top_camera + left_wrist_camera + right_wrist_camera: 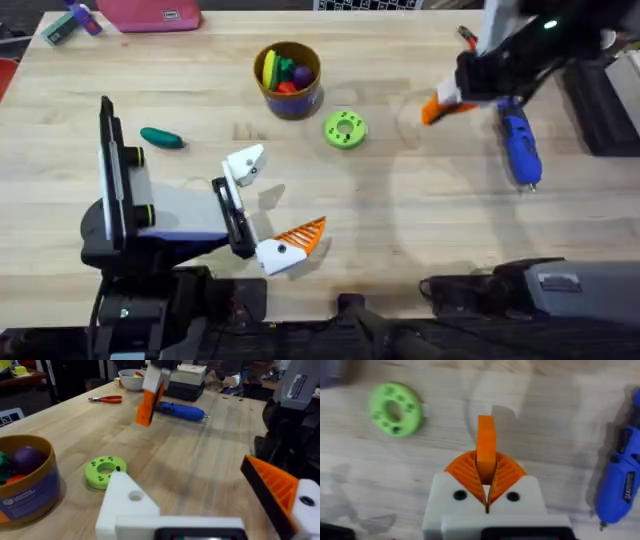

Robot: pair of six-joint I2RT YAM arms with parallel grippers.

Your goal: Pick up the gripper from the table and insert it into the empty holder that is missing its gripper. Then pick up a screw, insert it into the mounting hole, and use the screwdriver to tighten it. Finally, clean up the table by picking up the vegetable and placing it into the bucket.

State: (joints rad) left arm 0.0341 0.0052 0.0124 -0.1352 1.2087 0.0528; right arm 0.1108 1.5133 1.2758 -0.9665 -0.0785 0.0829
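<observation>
My right gripper (pixel 447 101) hangs above the table at the far right, shut on the orange ribbed gripper (pixel 486 450), also seen as the gripper (pixel 146 407). My left gripper (pixel 268 205) lies low at the near left, open. Its far white holder (pixel 245 164) is bare, with the mounting hole (pixel 135 495) in its face. Its near holder carries an orange finger (pixel 303 237). The blue screwdriver (pixel 520 150) lies right of the right gripper. The green vegetable (pixel 162 138) lies at the left. The orange bucket (pixel 288 82) holds toys. A screw is in the green disc.
A green disc (pixel 346 129) lies right of the bucket. Red-handled pliers (pixel 106 399) and a white bowl (pixel 131 377) sit at the far right side. A pink case (pixel 150 14) and small purple items (pixel 72 22) rest at the back left.
</observation>
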